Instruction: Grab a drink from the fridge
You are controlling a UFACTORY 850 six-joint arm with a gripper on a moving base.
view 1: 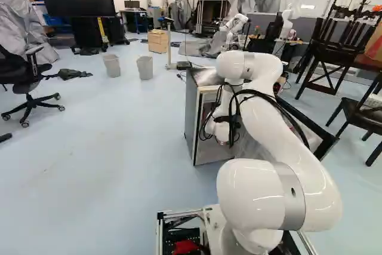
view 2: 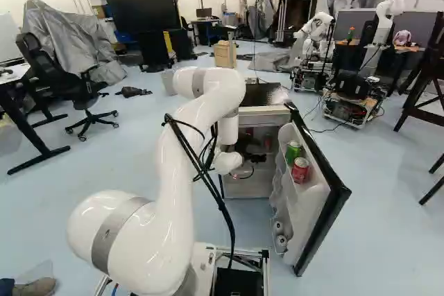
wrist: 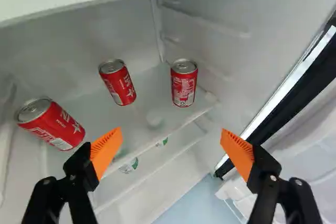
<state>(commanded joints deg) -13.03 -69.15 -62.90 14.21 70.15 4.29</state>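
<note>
A white robot arm reaches into an open fridge, its door swung out to the right. The jaws stand wide open, orange pads well apart, with nothing held between them. The drinks ahead are three red cans on the upper shelf: a leaning-looking can on the side away from the door, close past one pad; a middle can farther in; and a door-side can beside the fridge's side wall. The door rack also holds a green can and another red can.

The step in hand looks like lining up on one can. Pushing straight in from here could drive a pad into the can away from the door, tipping it or shoving it against its neighbour. Choosing the door-side can leaves little room for the outer pad, which might scrape the wall. Coming in too low could catch the shelf's front edge, and too high, the fridge's top frame. A grip off the can's middle may let the smooth, round metal roll or slip out. On the way back, the arm's loose black cables could snag on the door.
</note>
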